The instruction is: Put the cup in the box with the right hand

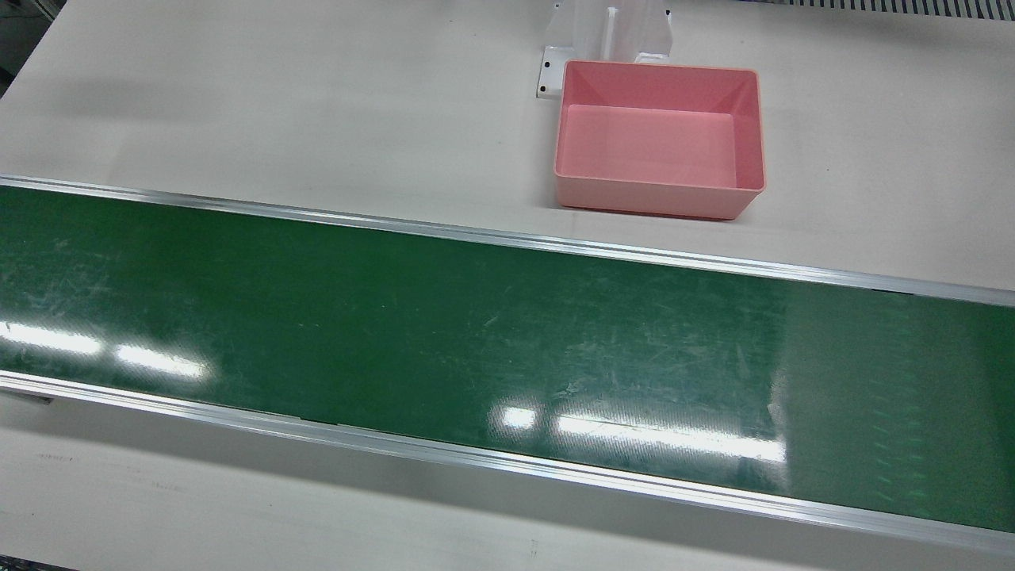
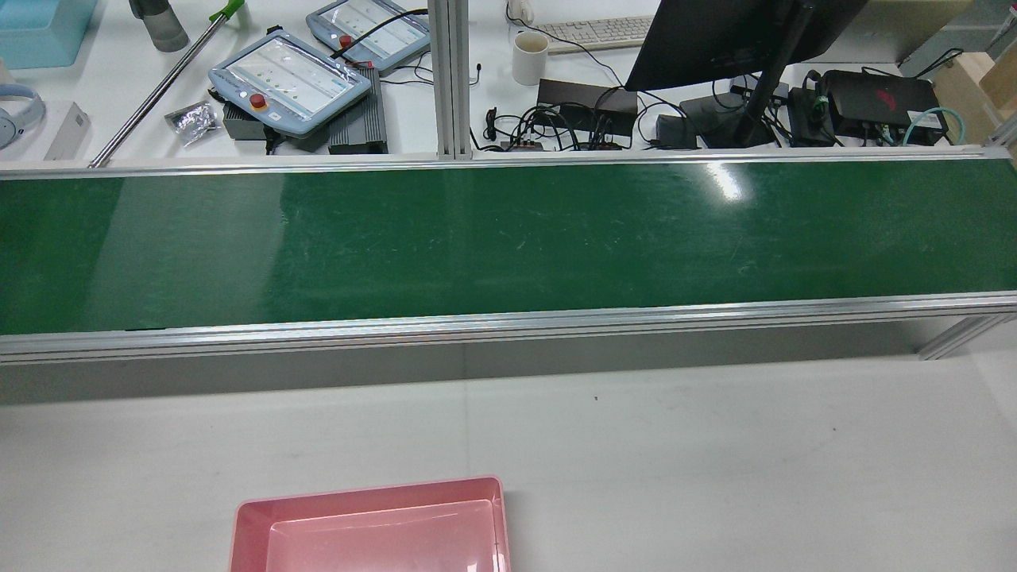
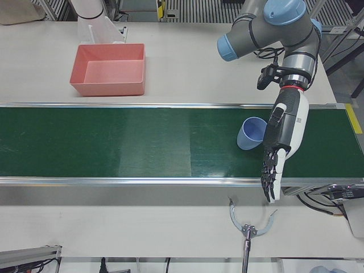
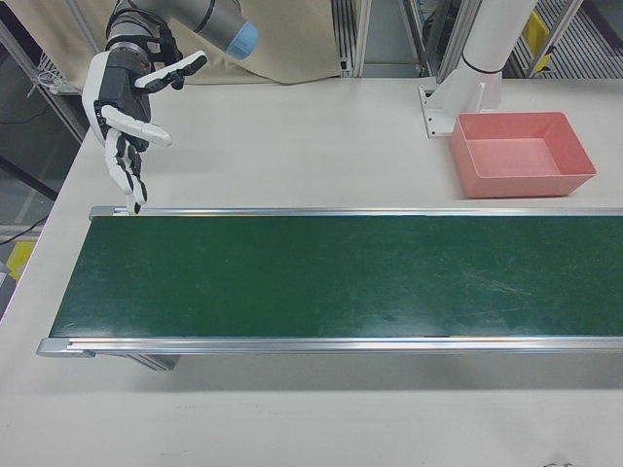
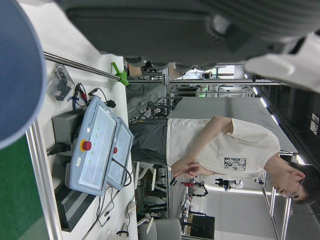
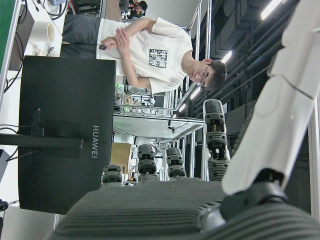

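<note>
A light blue cup (image 3: 251, 133) lies on its side on the green conveyor belt (image 3: 114, 148), its mouth toward the far right. My left hand (image 3: 282, 136) hangs just right of it, fingers straight and pointing at the belt's near rail, open; contact is unclear. The cup's blue wall (image 5: 15, 75) fills the left edge of the left hand view. My right hand (image 4: 125, 107) is open with fingers spread, above the white table past the belt's far end. The pink box (image 4: 521, 180) stands empty by the right arm's pedestal and shows as well in the front view (image 1: 650, 198) and the rear view (image 2: 365, 486).
A metal claw tool (image 3: 248, 227) lies on the table in front of the belt. Beyond the belt are teach pendants (image 2: 290, 79), a monitor (image 2: 731, 40), a mug (image 2: 530, 57) and cables. A person (image 5: 220, 150) stands on the operators' side. The white pedestal (image 4: 477, 68) stands beside the box.
</note>
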Motion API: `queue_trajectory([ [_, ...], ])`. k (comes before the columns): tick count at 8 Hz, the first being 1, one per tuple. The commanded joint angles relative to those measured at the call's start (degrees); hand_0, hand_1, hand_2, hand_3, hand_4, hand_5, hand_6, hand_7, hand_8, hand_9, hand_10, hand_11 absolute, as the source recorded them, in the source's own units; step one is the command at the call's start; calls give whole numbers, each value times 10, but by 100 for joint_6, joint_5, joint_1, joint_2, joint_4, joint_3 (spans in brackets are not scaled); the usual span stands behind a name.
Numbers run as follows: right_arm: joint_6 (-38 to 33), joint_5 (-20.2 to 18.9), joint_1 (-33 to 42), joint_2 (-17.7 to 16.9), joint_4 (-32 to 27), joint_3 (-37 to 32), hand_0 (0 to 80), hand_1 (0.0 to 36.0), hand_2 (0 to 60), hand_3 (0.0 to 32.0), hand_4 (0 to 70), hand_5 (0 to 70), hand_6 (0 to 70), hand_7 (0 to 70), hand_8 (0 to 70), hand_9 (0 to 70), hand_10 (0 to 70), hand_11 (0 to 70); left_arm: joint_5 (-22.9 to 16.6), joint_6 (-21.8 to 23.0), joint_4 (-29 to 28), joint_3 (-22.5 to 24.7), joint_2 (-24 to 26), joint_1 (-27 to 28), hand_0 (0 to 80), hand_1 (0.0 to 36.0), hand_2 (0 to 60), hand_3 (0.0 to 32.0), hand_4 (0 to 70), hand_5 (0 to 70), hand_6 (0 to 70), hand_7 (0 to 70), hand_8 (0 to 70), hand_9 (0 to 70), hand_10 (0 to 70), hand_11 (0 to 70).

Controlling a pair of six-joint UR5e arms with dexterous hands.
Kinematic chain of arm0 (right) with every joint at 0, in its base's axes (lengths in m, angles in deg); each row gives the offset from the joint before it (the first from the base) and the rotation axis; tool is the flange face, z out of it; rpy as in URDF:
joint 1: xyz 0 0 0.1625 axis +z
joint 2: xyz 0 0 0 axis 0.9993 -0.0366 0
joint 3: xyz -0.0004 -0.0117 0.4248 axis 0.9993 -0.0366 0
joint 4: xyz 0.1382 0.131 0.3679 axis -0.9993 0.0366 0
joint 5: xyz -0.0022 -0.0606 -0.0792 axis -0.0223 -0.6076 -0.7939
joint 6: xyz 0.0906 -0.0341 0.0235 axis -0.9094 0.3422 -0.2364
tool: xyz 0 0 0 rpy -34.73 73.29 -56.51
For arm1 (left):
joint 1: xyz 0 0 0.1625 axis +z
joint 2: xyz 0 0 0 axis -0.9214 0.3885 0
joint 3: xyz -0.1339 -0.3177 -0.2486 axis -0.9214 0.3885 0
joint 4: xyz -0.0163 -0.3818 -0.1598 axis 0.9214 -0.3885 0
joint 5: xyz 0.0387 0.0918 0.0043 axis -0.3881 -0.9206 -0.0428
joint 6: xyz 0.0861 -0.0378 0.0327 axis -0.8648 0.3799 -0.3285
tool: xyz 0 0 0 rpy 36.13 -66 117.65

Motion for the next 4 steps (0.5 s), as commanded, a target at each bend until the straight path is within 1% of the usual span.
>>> queue_trajectory([
  [1,305,-80,21,-24,11,-58,523,109,0,88,251,65,41,207,116,117,32,59,4,-3,0,1,0,0,0,0,0,0,0,0,0,0,0,0,0,0],
  [2,306,-89,21,46,28,-84,522,113,0,74,262,64,41,203,114,119,29,55,4,6,0,1,0,0,0,0,0,0,0,0,0,0,0,0,0,0],
  [3,358,-89,21,256,472,20,520,107,0,62,268,63,42,201,112,119,33,59,-5,-3,0,1,0,0,0,0,0,0,0,0,0,0,0,0,0,0],
  [4,924,7,-353,727,1146,108,526,115,2,50,308,61,45,216,104,115,34,62,4,-3,0,1,0,0,0,0,0,0,0,0,0,0,0,0,0,0],
])
